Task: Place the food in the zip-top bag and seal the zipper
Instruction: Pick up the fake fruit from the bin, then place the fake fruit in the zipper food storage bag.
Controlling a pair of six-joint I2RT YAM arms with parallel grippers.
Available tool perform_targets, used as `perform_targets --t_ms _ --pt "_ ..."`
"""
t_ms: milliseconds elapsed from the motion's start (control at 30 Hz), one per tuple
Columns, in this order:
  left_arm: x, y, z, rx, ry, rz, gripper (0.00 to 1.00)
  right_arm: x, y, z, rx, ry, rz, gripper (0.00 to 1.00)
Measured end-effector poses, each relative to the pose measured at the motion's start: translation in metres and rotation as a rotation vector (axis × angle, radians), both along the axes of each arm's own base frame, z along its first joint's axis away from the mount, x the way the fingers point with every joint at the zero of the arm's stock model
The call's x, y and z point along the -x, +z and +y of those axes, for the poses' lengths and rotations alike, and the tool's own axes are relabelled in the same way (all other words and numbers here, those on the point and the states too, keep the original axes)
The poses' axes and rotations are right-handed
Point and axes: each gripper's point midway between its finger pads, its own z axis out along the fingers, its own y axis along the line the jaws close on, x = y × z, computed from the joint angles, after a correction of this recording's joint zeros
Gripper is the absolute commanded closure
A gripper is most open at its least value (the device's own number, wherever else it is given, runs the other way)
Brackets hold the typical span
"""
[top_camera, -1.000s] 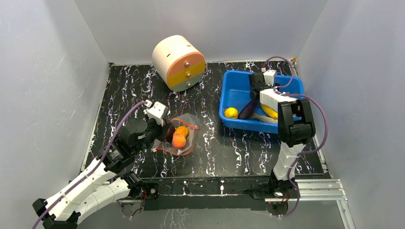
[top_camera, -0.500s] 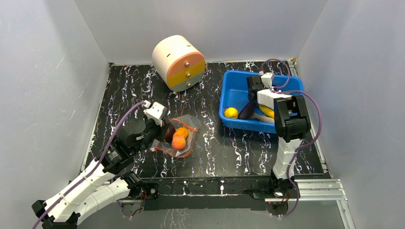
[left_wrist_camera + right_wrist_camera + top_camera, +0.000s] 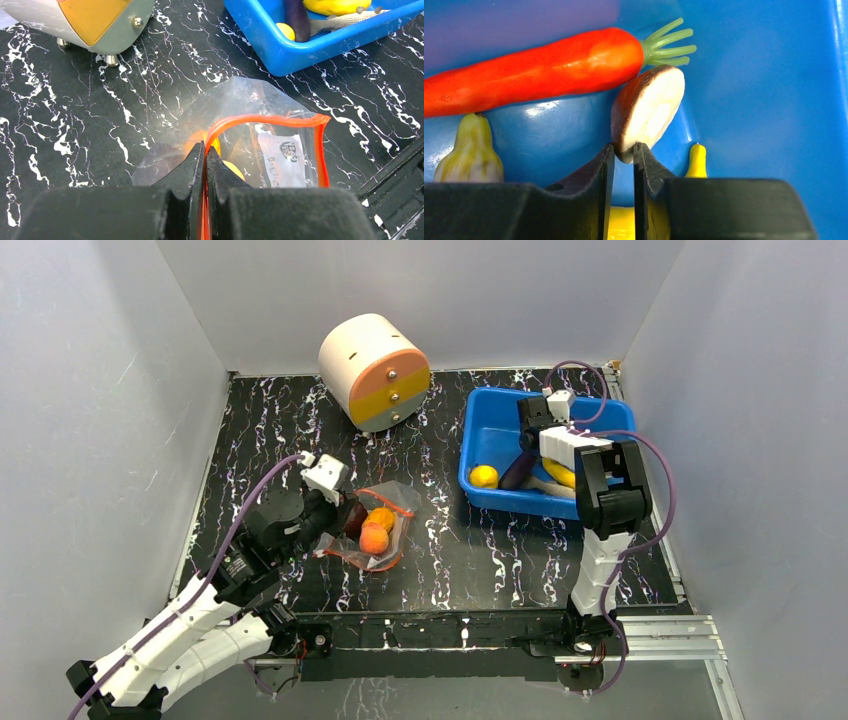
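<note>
The zip-top bag (image 3: 378,528) lies on the black table at centre left with orange round food (image 3: 375,538) inside. Its red-orange zipper (image 3: 265,119) curves open. My left gripper (image 3: 205,147) is shut on the zipper strip at the mouth's left end. In the blue bin (image 3: 470,455), my right gripper (image 3: 624,150) has its fingertips closed on the lower edge of a white-and-brown round slice (image 3: 649,110). An orange carrot (image 3: 534,70) lies just behind the slice. A yellow banana (image 3: 696,160) lies under the fingers.
A cream-and-orange cylinder (image 3: 375,370) stands at the back. The bin also holds a yellow round piece (image 3: 484,476), a purple eggplant (image 3: 518,472) and a yellow-green pear shape (image 3: 471,155). The bin's near wall (image 3: 280,50) lies beyond the bag.
My right arm has shifted slightly left and lower into the bin. The left arm and the bag have stayed where they were.
</note>
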Motion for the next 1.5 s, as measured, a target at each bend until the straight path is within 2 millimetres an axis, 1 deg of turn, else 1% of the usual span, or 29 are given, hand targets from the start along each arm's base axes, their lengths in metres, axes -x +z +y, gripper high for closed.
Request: perform_targets --t_ms 100,267,400,467,533,600,667,733,767,833,867,900,933,967,1000,1033,1067,1133,1167,1267,1333,1433,1500 --pt "0.000 -0.002 -0.001 -0.004 -0.003 0.005 1.00 0.000 0.004 0.001 -0.005 0.002 -0.008 1.00" --pt "-0.001 -0.003 -0.001 -0.009 -0.002 0.008 1.00 -0.002 0.017 0.005 -0.025 0.015 -0.036 1.00" --pt "-0.001 -0.005 -0.001 -0.009 0.001 0.009 1.00 0.001 0.028 0.011 -0.051 0.028 -0.049 1.00" --pt "-0.002 -0.006 -0.002 -0.012 0.000 0.012 1.00 0.003 0.038 0.016 -0.070 0.039 -0.061 1.00" --pt "-0.003 -0.009 -0.003 -0.018 0.001 0.021 1.00 0.005 0.052 0.023 -0.103 0.058 -0.088 1.00" --pt "-0.003 -0.012 -0.004 -0.015 0.006 0.036 1.00 0.007 0.074 0.033 -0.158 0.091 -0.133 1.00" --pt "-0.004 -0.015 -0.006 -0.010 0.012 0.055 1.00 0.010 0.105 0.044 -0.237 0.135 -0.210 1.00" --pt "-0.006 -0.019 -0.009 -0.004 0.019 0.074 1.00 0.013 0.131 0.055 -0.309 0.180 -0.280 1.00" --pt "-0.007 -0.021 -0.011 -0.003 0.021 0.082 1.00 0.018 0.145 0.064 -0.363 0.215 -0.315 1.00" --pt "-0.010 -0.030 -0.015 -0.023 0.026 0.115 1.00 0.025 0.175 0.081 -0.463 0.288 -0.389 1.00" --pt "-0.012 -0.033 -0.016 -0.026 0.036 0.131 1.00 0.030 0.186 0.092 -0.522 0.341 -0.417 1.00" --pt "-0.015 -0.030 -0.018 -0.028 0.040 0.136 1.00 0.044 0.192 0.120 -0.637 0.445 -0.411 1.00" --pt "-0.016 -0.028 -0.020 -0.023 0.047 0.142 1.00 0.050 0.190 0.136 -0.689 0.487 -0.404 1.00" --pt "-0.019 -0.024 -0.022 -0.017 0.053 0.145 1.00 0.055 0.188 0.143 -0.712 0.504 -0.393 1.00" --pt "-0.022 -0.020 -0.025 -0.013 0.061 0.149 1.00 0.068 0.185 0.162 -0.762 0.550 -0.371 1.00" --pt "-0.026 -0.017 -0.028 -0.007 0.067 0.153 1.00 0.077 0.186 0.175 -0.792 0.587 -0.359 1.00" --pt "-0.029 -0.016 -0.031 -0.004 0.075 0.159 1.00 0.088 0.190 0.195 -0.840 0.643 -0.350 1.00" --pt "-0.034 -0.017 -0.032 -0.006 0.095 0.172 1.00 0.109 0.204 0.227 -0.933 0.748 -0.350 1.00" --pt "-0.036 -0.018 -0.032 -0.008 0.107 0.179 1.00 0.118 0.212 0.239 -0.982 0.789 -0.357 1.00" --pt "-0.045 -0.023 -0.031 -0.010 0.144 0.207 1.00 0.139 0.231 0.261 -1.096 0.863 -0.382 1.00" --pt "-0.049 -0.026 -0.028 -0.003 0.167 0.226 1.00 0.150 0.240 0.275 -1.164 0.903 -0.389 1.00" --pt "-0.057 -0.028 -0.025 0.023 0.198 0.254 1.00 0.171 0.246 0.300 -1.261 0.962 -0.362 1.00" --pt "-0.060 -0.029 -0.023 0.042 0.210 0.270 1.00 0.184 0.247 0.311 -1.311 0.987 -0.339 1.00"
